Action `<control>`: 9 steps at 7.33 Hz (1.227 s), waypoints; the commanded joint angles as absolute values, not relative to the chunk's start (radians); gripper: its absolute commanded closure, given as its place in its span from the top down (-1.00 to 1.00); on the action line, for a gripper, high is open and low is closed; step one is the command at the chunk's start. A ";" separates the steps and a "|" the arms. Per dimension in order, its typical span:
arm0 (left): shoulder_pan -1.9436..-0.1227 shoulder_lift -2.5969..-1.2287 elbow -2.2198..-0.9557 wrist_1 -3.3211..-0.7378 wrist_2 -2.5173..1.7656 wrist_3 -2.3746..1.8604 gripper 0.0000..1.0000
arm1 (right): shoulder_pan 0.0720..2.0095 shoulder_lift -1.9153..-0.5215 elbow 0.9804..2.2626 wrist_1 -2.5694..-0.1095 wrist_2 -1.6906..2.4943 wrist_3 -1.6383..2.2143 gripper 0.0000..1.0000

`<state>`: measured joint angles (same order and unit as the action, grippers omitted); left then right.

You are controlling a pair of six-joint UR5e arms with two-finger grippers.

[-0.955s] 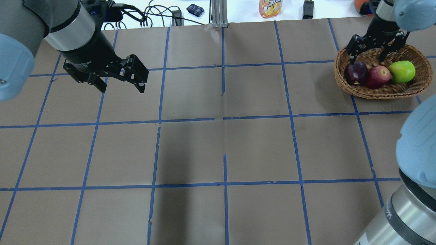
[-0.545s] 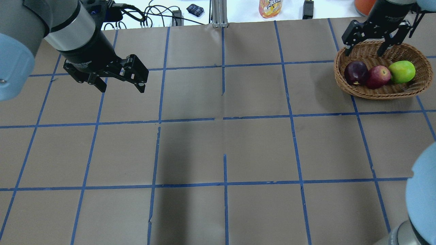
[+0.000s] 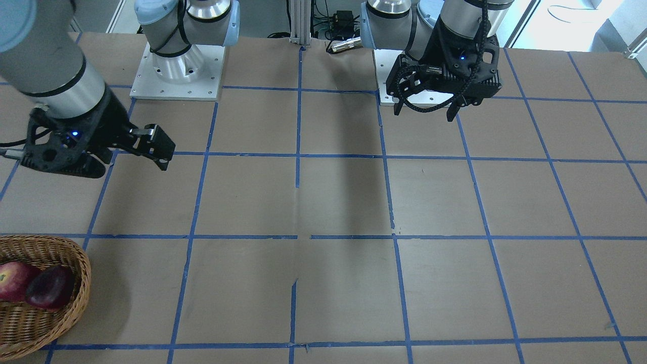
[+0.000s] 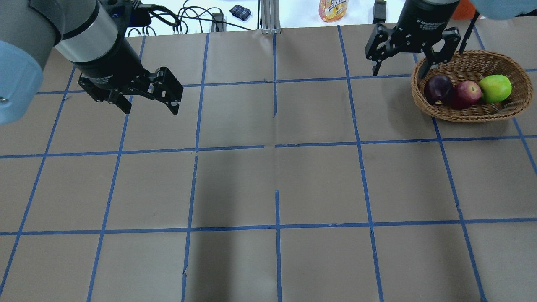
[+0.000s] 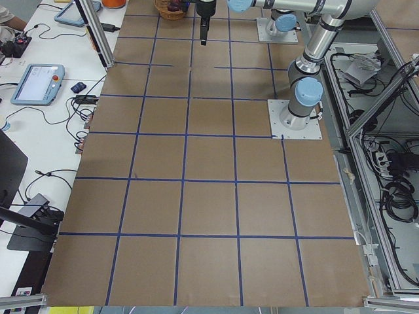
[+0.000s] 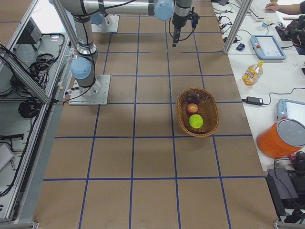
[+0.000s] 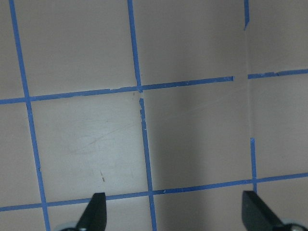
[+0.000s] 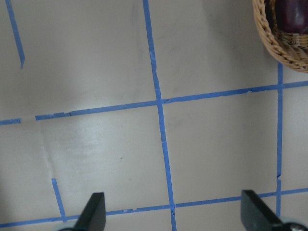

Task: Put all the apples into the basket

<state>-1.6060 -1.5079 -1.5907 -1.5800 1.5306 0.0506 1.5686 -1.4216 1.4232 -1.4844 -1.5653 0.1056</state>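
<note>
Overhead view, read from left to right. The left hand hangs above the far left part of the desk, its fingers spread and nothing between them; its wrist camera shows only brown desk surface crossed by blue tape lines. Right of centre, the right hand hangs over the far side of the desk, likewise spread and empty, with one fingertip just beside the basket's left rim as seen from above. The wicker basket stands at the far right of the desk, and all three apples lie inside it in a row that runs from left to right: the maroon apple, the red apple touching it, and the yellow-green apple on the right. From the right hand, the basket lies toward the robot's own right; in the right wrist view its rim and the maroon apple sit at the upper right corner, outside the span of the fingers. The right arm is by far the nearer; the left hand is well apart, across the desk. With every apple in the basket, the task reads as complete, and any coming move is probably a retreat clear of the rim.
</note>
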 commanded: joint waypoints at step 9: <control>-1.606 -1.508 -1.591 -1.580 1.531 0.051 1.00 | 1.554 -1.542 1.483 -1.404 -1.526 0.095 1.00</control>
<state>-1.6061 -1.5079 -1.5907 -1.5800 1.5315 0.0514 1.5539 -1.5404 1.4832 -1.4048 -1.5455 0.0939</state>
